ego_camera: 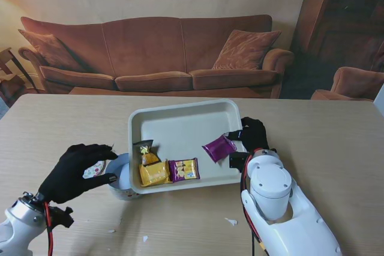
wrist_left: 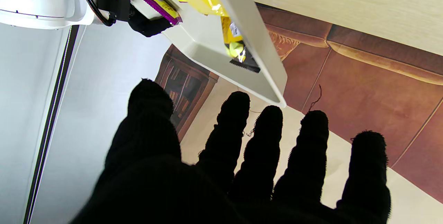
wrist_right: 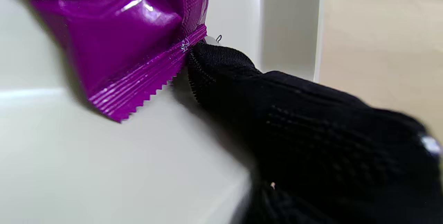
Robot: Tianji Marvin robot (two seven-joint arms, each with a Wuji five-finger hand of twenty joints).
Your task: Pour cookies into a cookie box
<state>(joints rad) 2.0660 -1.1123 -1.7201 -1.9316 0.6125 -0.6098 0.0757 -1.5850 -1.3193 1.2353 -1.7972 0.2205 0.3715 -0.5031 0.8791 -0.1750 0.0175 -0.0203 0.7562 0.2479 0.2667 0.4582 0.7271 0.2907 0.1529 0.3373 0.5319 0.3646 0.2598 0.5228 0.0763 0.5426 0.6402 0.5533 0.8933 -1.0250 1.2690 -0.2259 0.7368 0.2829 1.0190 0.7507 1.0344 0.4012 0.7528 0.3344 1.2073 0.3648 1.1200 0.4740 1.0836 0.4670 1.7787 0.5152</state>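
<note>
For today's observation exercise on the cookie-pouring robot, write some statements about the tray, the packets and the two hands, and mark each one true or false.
1. The right hand grips the white tray at its right edge. True.
2. The purple packet lies on the bare table. False: it lies inside the tray, close to the right hand's fingers.
3. The left hand rests on the rim of a round cup-like box at the tray's left near corner. True.
4. All the packets have left the tray. False: the yellow packet and others lie along its near-left side.
5. A brown sofa stands beyond the table. True.
</note>
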